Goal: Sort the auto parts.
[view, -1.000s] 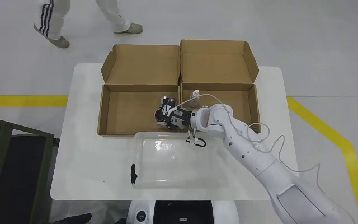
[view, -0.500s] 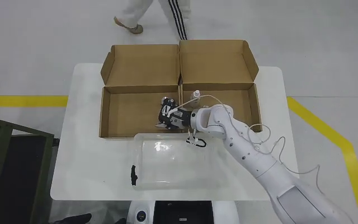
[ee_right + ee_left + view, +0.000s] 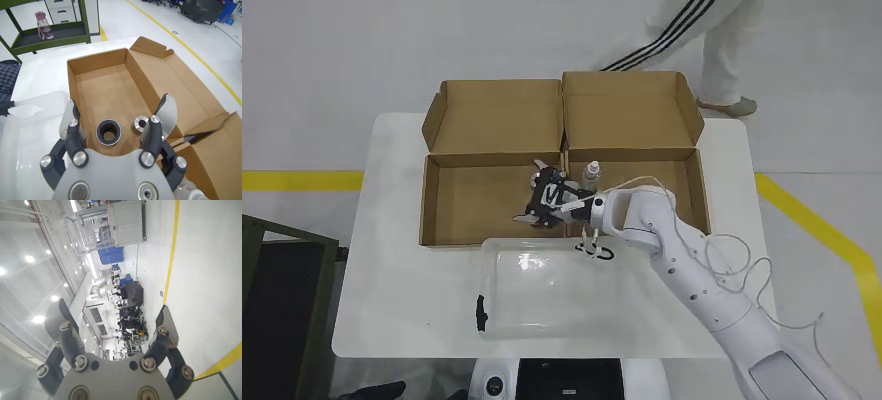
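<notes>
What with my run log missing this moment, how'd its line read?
right gripper open over cardboard box | black ring, metal bushing inside | left gripper open

On the bench (image 3: 392, 250), two boxes stand side by side at the far side, the left box (image 3: 472, 200) touching the right box (image 3: 672, 185). A bin (image 3: 542, 290) lies just before them. In the left box's right end sit a ring (image 3: 108, 132) and a cylinder (image 3: 141, 123), the ring nearer the bin, under the right tool (image 3: 530, 192).

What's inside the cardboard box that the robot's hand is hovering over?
Two metal parts: a dark-rimmed ring and a smaller silver bushing. The box floor beneath the right gripper is mostly bare.
</notes>
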`<state>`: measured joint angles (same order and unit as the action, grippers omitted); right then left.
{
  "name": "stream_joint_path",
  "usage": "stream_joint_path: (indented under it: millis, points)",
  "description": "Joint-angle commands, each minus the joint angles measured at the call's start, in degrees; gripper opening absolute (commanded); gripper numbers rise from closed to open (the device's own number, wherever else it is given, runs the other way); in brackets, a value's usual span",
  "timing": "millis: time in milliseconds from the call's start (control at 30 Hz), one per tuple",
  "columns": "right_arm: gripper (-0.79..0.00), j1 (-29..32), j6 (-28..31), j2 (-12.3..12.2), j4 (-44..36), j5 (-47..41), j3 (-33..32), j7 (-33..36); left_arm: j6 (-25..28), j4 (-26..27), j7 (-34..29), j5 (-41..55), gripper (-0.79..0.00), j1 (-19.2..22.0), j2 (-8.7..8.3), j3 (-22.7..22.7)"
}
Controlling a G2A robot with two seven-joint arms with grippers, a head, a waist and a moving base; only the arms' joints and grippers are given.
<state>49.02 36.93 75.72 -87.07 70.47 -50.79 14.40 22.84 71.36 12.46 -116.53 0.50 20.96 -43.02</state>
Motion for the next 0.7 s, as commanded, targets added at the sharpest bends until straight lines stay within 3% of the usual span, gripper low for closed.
stream_joint_path:
  millis: [0, 300, 667]
  points:
    - [0.000, 2.4, -0.1, -0.7, -3.7, 1.1, -2.0, -0.3, 0.0, 0.0, 0.0, 0.0, 0.000, 0.0, 0.00, 0.0]
    - [0.000, 14.6, -0.2, -3.7, -17.7, 6.2, -12.3, -2.9, 0.0, 0.0, 0.0, 0.0, 0.000, 0.0, 0.00, 0.0]
    - [0.000, 28.7, 1.0, -6.4, -27.9, 9.2, -24.7, -8.4, 0.0, 0.0, 0.0, 0.0, 0.000, 0.0, 0.00, 0.0]
